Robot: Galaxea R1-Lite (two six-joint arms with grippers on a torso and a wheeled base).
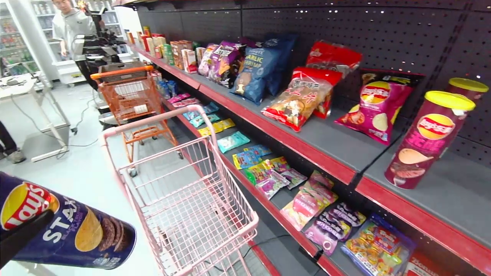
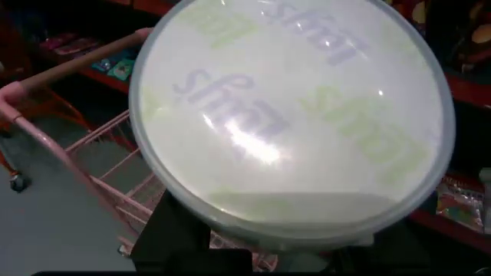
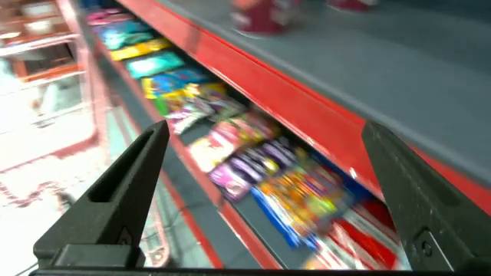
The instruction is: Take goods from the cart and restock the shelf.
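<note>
A dark blue chips can (image 1: 65, 230) lies tilted at the lower left of the head view, with my left gripper (image 1: 21, 235) shut on it. Its pale plastic lid (image 2: 291, 115) faces the left wrist camera, above the pink cart (image 2: 69, 73). The pink cart (image 1: 153, 119) stands in front of the shelf with a bare wire basket. On the grey upper shelf (image 1: 345, 142) stands a maroon chips can (image 1: 429, 142) with a yellow lid. My right gripper (image 3: 267, 138) is open and holds nothing, near the shelf's red front edge (image 3: 291, 84).
A second maroon can (image 1: 466, 88) stands behind the first, with a magenta chip bag (image 1: 374, 109) and other bags to their left. Bare shelf (image 1: 452, 199) lies right of the front can. Snack packs (image 1: 307, 199) cover the lower shelf. An orange cart (image 1: 130, 92) stands farther down the aisle.
</note>
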